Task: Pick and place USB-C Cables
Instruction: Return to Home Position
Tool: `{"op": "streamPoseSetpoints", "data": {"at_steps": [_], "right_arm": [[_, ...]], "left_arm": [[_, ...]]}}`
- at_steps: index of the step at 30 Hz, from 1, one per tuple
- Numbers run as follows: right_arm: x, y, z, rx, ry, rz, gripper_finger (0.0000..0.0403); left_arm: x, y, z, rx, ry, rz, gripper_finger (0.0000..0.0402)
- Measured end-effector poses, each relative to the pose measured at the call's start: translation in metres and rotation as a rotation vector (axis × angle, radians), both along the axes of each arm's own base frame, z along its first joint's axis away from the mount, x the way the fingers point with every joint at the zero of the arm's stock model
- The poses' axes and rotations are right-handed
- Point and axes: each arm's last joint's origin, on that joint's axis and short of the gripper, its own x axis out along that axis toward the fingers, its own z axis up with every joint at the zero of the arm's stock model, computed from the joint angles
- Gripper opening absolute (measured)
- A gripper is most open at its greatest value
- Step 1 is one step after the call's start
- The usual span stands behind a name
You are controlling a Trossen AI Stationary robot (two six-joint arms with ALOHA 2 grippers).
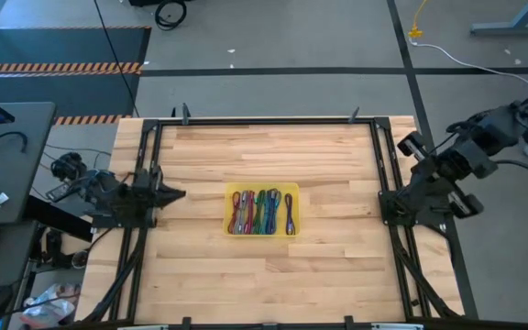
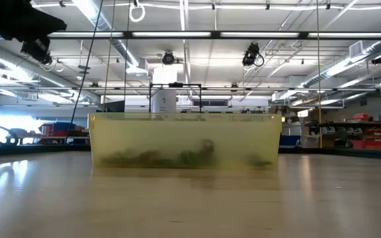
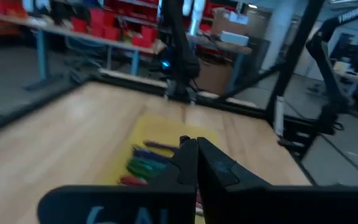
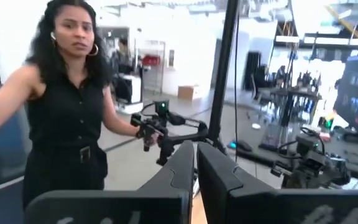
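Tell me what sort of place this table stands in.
Probably an industrial workshop or robotics lab: long ceiling strip lights run overhead, red plastic storage bins line the background, and orange-and-black hazard striping marks the grey concrete floor.

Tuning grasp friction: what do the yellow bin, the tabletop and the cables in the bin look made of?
Yellow bin: likely plastic, translucent; the low view shows the cables dimly through its wall. Tabletop: wood, pale jointed strips with visible grain, light sheen. Cables: probably rubbery plastic jackets in mixed colours; finish too small to tell.
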Motion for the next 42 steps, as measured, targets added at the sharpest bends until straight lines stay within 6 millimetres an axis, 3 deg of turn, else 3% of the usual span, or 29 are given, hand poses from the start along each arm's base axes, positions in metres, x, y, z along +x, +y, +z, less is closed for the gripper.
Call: {"op": "streamPoseSetpoints", "data": {"at_steps": [6, 10, 17, 28, 32, 34, 37, 42], "right_arm": [[-0.025, -0.021, -0.056, 0.091, -0.093, -0.018, 0.0025], [-0.032, -0.027, -0.098, 0.152, -0.133, -0.029, 0.0025], [-0.037, -0.033, -0.154, 0.215, -0.191, -0.066, 0.0026], [-0.026, -0.028, -0.21, 0.259, -0.156, -0.145, 0.0026], [-0.022, -0.025, -0.223, 0.249, -0.138, -0.157, 0.0026], [-0.02, -0.023, -0.228, 0.231, -0.131, -0.161, 0.0026], [-0.017, -0.02, -0.237, 0.209, -0.113, -0.163, 0.0026], [-0.012, -0.016, -0.249, 0.267, -0.058, -0.148, 0.0026]], "left_arm": [[0.0, 0.008, 0.006, 0.036, -0.009, 0.074, 0.0004], [0.001, 0.013, 0.005, 0.033, 0.004, 0.112, 0.0004], [0.003, 0.021, 0.003, 0.032, 0.013, 0.165, 0.0004], [0.003, 0.025, -0.009, 0.013, 0.135, 0.102, 0.0004], [0.008, 0.023, -0.01, 0.074, 0.077, 0.059, 0.0004], [0.016, 0.022, -0.02, 0.125, 0.015, 0.004, 0.0004], [0.028, 0.021, -0.05, 0.145, 0.009, -0.011, 0.0004], [0.036, 0.021, -0.059, 0.244, 0.012, -0.025, 0.0004]]}}
